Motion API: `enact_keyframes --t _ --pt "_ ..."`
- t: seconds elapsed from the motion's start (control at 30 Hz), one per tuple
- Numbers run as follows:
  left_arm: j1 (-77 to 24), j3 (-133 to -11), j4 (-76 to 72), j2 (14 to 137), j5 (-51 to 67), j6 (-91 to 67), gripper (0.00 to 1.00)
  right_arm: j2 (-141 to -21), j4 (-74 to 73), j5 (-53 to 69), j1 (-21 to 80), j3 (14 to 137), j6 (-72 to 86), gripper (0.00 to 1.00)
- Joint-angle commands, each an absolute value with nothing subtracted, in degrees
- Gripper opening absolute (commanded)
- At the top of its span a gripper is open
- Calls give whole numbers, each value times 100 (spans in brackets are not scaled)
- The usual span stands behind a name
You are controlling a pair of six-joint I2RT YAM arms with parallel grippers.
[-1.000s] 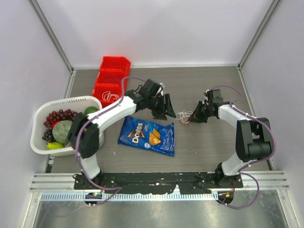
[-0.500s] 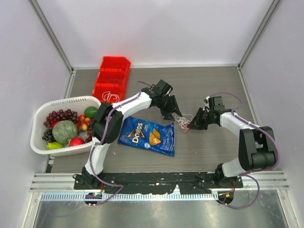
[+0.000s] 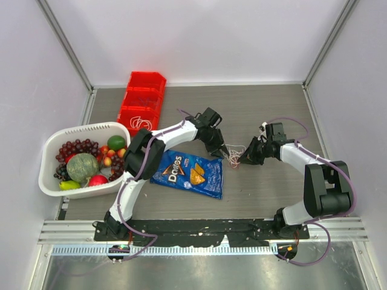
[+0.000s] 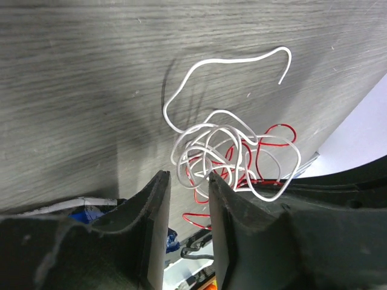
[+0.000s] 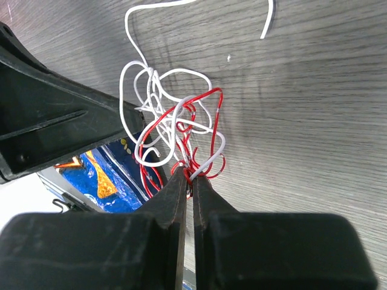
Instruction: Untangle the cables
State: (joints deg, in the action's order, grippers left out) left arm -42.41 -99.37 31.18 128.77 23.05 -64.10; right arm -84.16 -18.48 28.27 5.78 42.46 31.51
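Cables (image 3: pixel 233 152) lie in 1 small knot on the grey table (image 3: pixel 266 109), at about 2 o'clock from the blue chip bag (image 3: pixel 188 174) and just off its upper right corner. From overhead I see both arms meeting at that knot: the left gripper (image 3: pixel 225 154) comes in from 10 o'clock, the right gripper (image 3: pixel 240 160) from between 2 and 3 o'clock.

On my left wrist feed, the cables (image 4: pixel 233 154) show as white loops over red ones, with 1 white end curling away toward 12 o'clock and lying flat on the wood. The left gripper (image 4: pixel 188 181) has its jaws set narrow, with a clear gap between them, and the lowest white and red loops sit right at that gap. I can't quite tell whether either pad touches a strand.

On my right wrist feed, the right gripper (image 5: pixel 188 179) is pinched almost fully together, and red and white strands of the cables (image 5: pixel 175 130) run into the slit between its tips, so it has hold of the knot at its 6 o'clock edge. The rest of the bundle fans out toward 12 o'clock from that pinch, with 1 loose white end at the top of the view. The chip bag (image 5: pixel 103 175) shows at 9 o'clock of the tips, under a black finger of the other arm.

Elsewhere, a white basket (image 3: pixel 48 175) of fruit sits at 9 o'clock from the bag, and red bins (image 3: pixel 142 99) stand at 11 o'clock, well apart from the knot.
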Motion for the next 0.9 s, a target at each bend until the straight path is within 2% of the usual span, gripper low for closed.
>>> enact_keyframes --t 0.0,0.07,0.13,0.2,0.43,0.67,0.87 --pt "-4228 -10204 3120 12946 2311 -6399 31 -8192 -1749 2944 589 4307 3182 4" --pt "-4227 -10257 3094 12938 2303 -6320 26 -8174 -1801 2927 589 4342 3164 4" --pt "-4201 -10318 3076 12885 2259 -6180 9 -8139 -1819 2909 589 4350 3155 4" --pt "-4201 -10388 3067 12745 2145 -5951 0 -8121 -1828 2857 597 4333 3164 5" --pt "-4201 -10240 2997 11340 1433 -4932 0 -8147 -2311 2111 580 4491 3032 8" --pt "-4201 -9888 3023 10056 1292 -4220 0 -8218 -2917 942 571 4842 2796 9" --pt "-4184 -10142 3102 9212 1195 -3473 0 -8244 -3129 309 563 4940 2742 11"
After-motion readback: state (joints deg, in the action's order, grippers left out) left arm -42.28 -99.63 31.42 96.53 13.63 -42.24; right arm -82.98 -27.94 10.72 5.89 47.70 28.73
